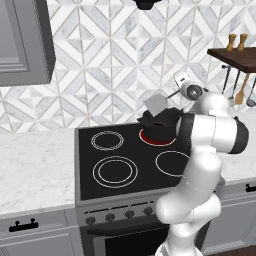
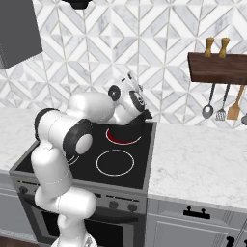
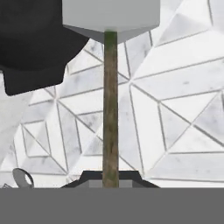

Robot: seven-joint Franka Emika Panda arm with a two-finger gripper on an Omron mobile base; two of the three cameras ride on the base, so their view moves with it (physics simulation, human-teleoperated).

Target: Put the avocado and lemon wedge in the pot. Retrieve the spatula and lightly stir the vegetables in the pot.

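My gripper (image 1: 178,93) is shut on the thin dark handle of the spatula (image 1: 156,103), whose pale grey flat head hangs tilted just above the black pot (image 1: 161,123). The pot stands on the back right burner, which glows red (image 1: 156,138). In the hand view the spatula handle (image 3: 110,109) runs straight up from my gripper (image 3: 110,178) to the broad head at the top. From the right base view my arm covers most of the pot (image 2: 127,127). The avocado and the lemon wedge are hidden.
A black cooktop (image 1: 90,170) with four white burner rings lies between marble counters (image 2: 198,159). On the right wall a wooden shelf (image 2: 217,67) carries steel ladles (image 2: 208,110) and an orange-brown utensil (image 2: 235,109). A grey cabinet (image 1: 22,40) hangs at the upper left.
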